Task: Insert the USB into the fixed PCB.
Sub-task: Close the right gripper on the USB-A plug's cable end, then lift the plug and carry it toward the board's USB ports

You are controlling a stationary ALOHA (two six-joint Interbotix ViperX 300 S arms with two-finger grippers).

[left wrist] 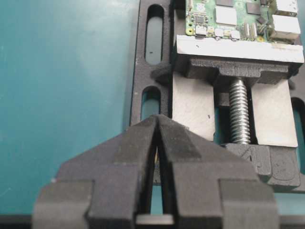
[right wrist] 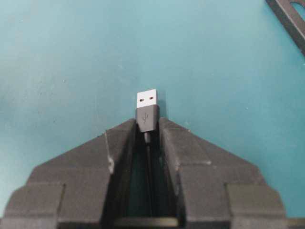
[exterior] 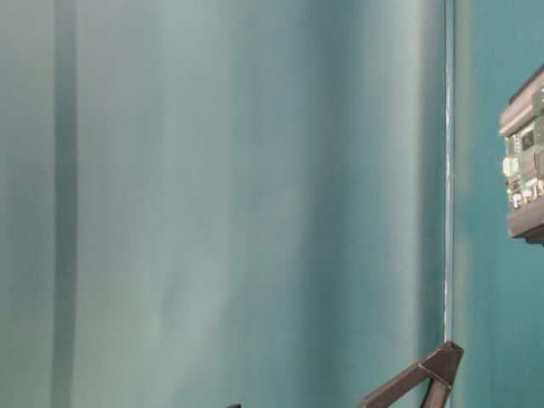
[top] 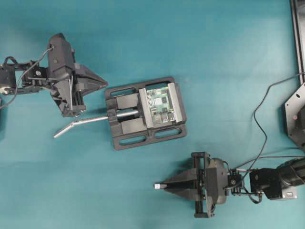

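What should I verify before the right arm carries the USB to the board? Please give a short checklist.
1. USB between the right pincer fingers: ok; firmness cannot tell.
2. Silver tip protrudes forward, free of the fingers: ok.
3. Fixed PCB clamped in the black vise: ok.
4. Left pincer shut and apart from the board: ok.
5. Plug aligned with a board port: not ok, it lies far below the vise, pointing left in the overhead view.
6. Cable free of snags: cannot tell.

Two black robot grippers, the left gripper (top: 97, 82) at upper left and the right gripper (top: 164, 185) at lower right. One black vise (top: 143, 112) at centre, with one bent silver handle (top: 78, 124). One green PCB (top: 160, 106). One USB plug (right wrist: 147, 107).
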